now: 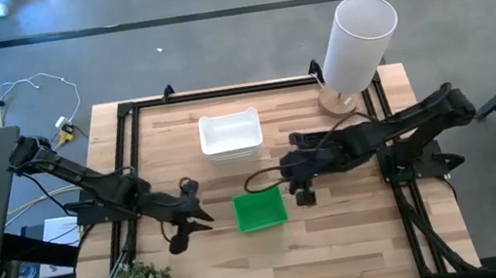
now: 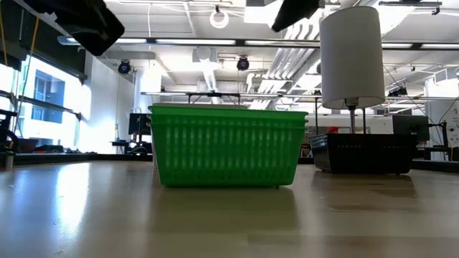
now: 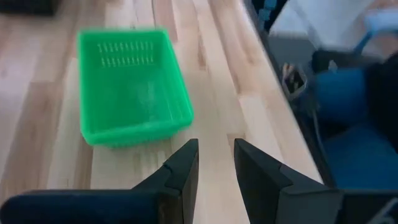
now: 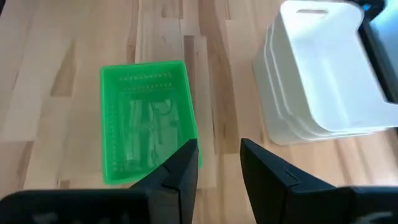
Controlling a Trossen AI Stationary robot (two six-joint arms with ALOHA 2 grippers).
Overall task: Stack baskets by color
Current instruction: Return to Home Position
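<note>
Three light, stiff plastic stacks, best gripped at a rim, stand on the table (image 1: 362,240): green stack (image 1: 260,209) central, white stack (image 1: 230,134) beyond it, black stack (image 2: 362,154) seemingly right of the white, while the left gripper (image 3: 214,146) and right gripper (image 4: 219,146) hover slightly parted, empty.

high: straight down | low: level, close | wrists: share green baskets (image 3: 127,87)

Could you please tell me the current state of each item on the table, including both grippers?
Green baskets: nested in one upright stack.
White baskets: three nested in one upright stack.
Black baskets: upright, partly hidden from above; count unclear.
Left gripper: open, holding nothing.
Right gripper: open, holding nothing.
White cylinder: standing upright.
</note>
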